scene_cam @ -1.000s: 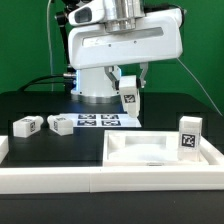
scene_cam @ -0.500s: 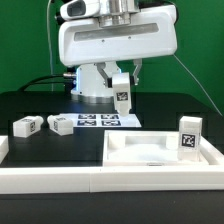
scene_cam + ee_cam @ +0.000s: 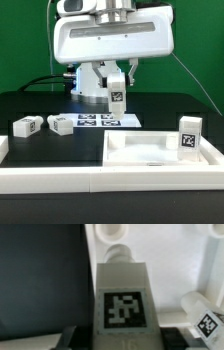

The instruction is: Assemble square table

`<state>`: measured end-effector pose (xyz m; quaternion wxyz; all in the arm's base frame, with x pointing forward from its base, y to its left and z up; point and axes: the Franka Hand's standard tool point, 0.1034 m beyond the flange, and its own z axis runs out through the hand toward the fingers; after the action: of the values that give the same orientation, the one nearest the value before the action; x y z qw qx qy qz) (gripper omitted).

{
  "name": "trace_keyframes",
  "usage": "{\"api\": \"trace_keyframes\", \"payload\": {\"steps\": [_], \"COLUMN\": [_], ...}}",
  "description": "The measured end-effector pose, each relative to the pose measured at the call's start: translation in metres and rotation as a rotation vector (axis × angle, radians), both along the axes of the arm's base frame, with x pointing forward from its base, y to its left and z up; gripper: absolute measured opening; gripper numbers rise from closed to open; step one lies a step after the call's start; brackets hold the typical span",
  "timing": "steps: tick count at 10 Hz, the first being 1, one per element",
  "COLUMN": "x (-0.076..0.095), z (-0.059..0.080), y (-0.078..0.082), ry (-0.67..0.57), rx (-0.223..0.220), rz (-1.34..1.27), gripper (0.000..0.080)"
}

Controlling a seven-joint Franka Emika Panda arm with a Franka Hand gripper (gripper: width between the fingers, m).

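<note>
My gripper (image 3: 117, 92) hangs in the air in front of the robot's base, shut on a stubby white leg (image 3: 117, 97) that shows its tag. In the wrist view this leg (image 3: 125, 297) stands between the dark fingers (image 3: 78, 338), its pin end pointing away over the white slab. The square tabletop (image 3: 135, 152) lies rim up at the front of the exterior view's right. Its round corner hole (image 3: 110, 231) shows beyond the held leg. A second leg (image 3: 189, 135) stands upright at the slab's right edge. Two more legs (image 3: 27, 125) (image 3: 60, 124) lie on the black table at the exterior view's left.
The marker board (image 3: 100, 121) lies flat behind the tabletop, below the gripper. White border rails (image 3: 60, 180) run along the front and the sides. The robot's white base (image 3: 92, 85) stands at the back.
The gripper has carried the held leg a little toward the exterior view's left, and the arm's white body has risen in the picture. The other parts have not moved.
</note>
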<state>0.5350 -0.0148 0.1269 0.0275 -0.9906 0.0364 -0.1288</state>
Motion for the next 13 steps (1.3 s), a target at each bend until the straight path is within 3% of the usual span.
{"api": "trace_keyframes", "payload": {"steps": [2, 3, 7, 11, 13], "x": [0.017, 0.018, 0.022, 0.053, 0.054], "z": [0.006, 0.005, 0.003, 0.004, 0.006], "y": [-0.015, -0.018, -0.02, -0.013, -0.01], "ry": [-0.169, -0.19, -0.195, -0.22, -0.223], "rx": [-0.089, -0.102, -0.103, -0.093, -0.094], "rz": [0.021, 0.016, 0.008, 0.008, 0.014], "gripper": [0.029, 0.029, 0.029, 0.029, 0.029]}}
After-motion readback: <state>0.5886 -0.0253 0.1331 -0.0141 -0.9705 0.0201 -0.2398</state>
